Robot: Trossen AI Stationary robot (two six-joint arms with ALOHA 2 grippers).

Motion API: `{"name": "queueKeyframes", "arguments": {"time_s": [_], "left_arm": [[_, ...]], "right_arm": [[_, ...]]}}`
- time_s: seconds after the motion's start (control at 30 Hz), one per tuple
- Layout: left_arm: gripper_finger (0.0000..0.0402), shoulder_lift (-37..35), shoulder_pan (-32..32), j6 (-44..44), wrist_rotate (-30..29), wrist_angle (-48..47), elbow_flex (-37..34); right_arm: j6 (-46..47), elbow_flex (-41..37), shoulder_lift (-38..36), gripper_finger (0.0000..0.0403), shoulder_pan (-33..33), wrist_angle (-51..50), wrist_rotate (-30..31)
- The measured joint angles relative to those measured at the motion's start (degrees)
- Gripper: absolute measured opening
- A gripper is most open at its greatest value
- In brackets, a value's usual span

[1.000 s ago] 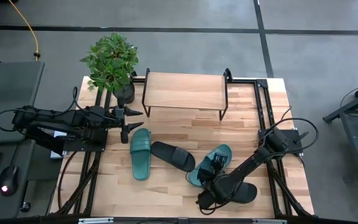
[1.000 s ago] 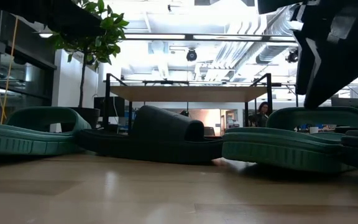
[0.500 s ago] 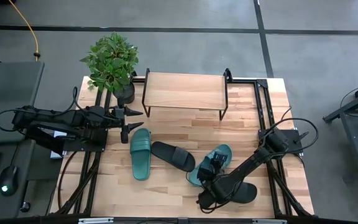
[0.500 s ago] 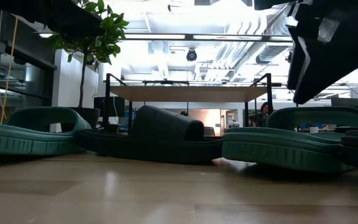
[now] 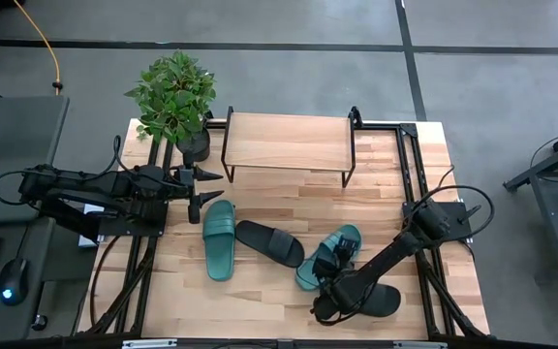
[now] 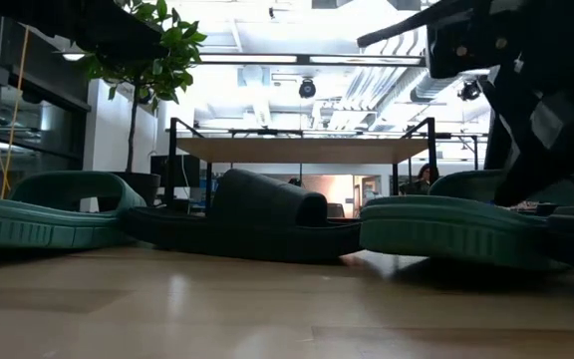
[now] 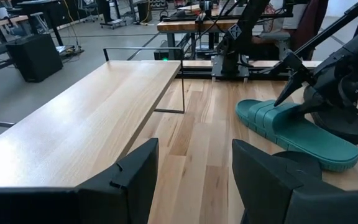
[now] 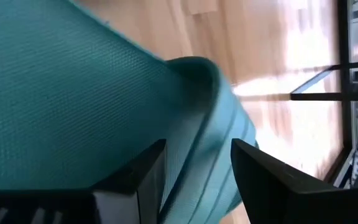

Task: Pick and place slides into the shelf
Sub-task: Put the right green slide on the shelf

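At the left of the high view, the left arm lies level over the desk's left edge, and the left gripper [image 5: 204, 186] hangs beside the black pot of a leafy green potted plant [image 5: 172, 95]. Its fingers stand apart with nothing between them; in its wrist view bare wood shows through the gap.

Just right of that gripper, a teal-green rubbery slide sandal with one wide strap [image 5: 219, 239] lies lengthwise on the light wood plank desk [image 5: 269, 296], in the lower-left part of the picture. Touching its right side, a black slide sandal [image 5: 270, 242] lies at a slant near the centre. Above them, at upper centre, stands the low shelf with a light wood top and thin black metal legs [image 5: 287, 142]; no sandal is on it.

To the right of centre, a second teal-green slide sandal [image 5: 331, 254] lies diagonally, its toe pointing to the upper right. The right gripper [image 5: 334, 258] sits on it at the strap; in the right wrist view the teal strap [image 8: 73, 87] fills the space right in front of the fingers [image 8: 263, 171]. The fingers stand partly apart, but whether they clamp the strap cannot be told. In the low view this sandal's near edge [image 6: 446, 227] looks tilted slightly off the desk.

Under the right arm, at lower right, lies a second black slide sandal [image 5: 381, 299], partly covered by the arm.
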Motion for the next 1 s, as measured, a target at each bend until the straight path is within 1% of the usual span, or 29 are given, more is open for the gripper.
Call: {"name": "queueKeyframes", "arguments": {"time_s": [0.17, 0.4, 0.5, 0.63, 0.83, 0.9, 1.0], "left_arm": [[0.0188, 0.0, 0.0, 0.0, 0.01, -0.05, 0.01], [0.0188, 0.0, 0.0, 0.0, 0.0, -0.13, 0.0], [0.0188, 0.0, 0.0, 0.0, 0.02, -0.15, 0.0], [0.0188, 0.0, -0.02, 0.0, 0.02, -0.17, 0.02], [0.0188, 0.0, 0.0, 0.0, 0.02, -0.2, 0.0], [0.0188, 0.0, 0.0, -0.01, 0.02, -0.2, 0.01], [0.0188, 0.0, 0.0, 0.0, 0.02, -0.2, 0.02]], "right_arm": [[1.83, 0.0, 0.0, 0.017, -0.42, -2.19, 0.36], [1.92, 0.0, 0.0, 0.0169, -0.5, -2.05, 0.43], [2.41, 0.0, 0.0, 0.0161, -0.53, -2.03, -0.02], [3.23, 0.0, 0.0, 0.0116, -1.06, -2.01, -1.74], [3.03, 0.0, 0.0, 0.0019, -1.16, -2.32, -0.85], [2.86, 0.0, 0.0, 0.0007, -1.16, -2.38, 0.29], [3.13, 0.0, 0.0, 0.0014, -1.16, -2.37, 1.53]]}}
